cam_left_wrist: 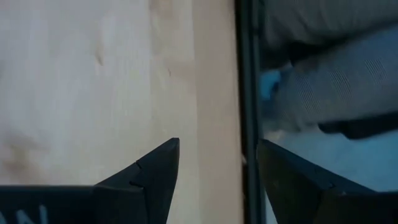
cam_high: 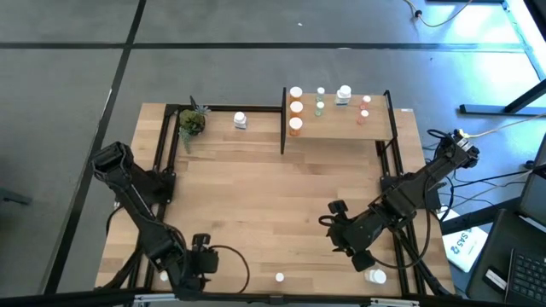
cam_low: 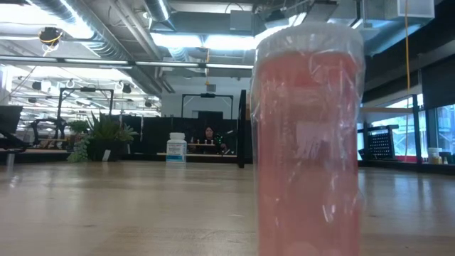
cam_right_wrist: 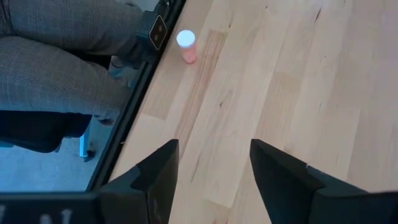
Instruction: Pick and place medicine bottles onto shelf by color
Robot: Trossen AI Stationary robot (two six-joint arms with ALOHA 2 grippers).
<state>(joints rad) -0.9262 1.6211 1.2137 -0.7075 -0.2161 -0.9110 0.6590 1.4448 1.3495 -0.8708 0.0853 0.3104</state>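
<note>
The shelf [cam_high: 337, 124] stands at the table's far right and carries orange bottles [cam_high: 295, 108], green bottles [cam_high: 319, 101], a white bottle [cam_high: 344, 95] and pinkish bottles [cam_high: 365, 107], all upright. A pinkish-red bottle [cam_high: 279, 277] stands on its base near the table's front edge. It fills the low view [cam_low: 309, 142] and shows in the right wrist view [cam_right_wrist: 186, 46]. My right gripper [cam_high: 334, 223] [cam_right_wrist: 214, 146] is open and empty, above the table to the right of that bottle. My left gripper [cam_high: 202, 249] [cam_left_wrist: 217, 146] is open and empty over the table's front left edge.
A white bottle [cam_high: 240, 120] stands on the table left of the shelf, and another [cam_high: 375, 275] at the front right corner. A small potted plant [cam_high: 192, 122] stands at the far left. A person's legs [cam_right_wrist: 56, 56] show beyond the front edge.
</note>
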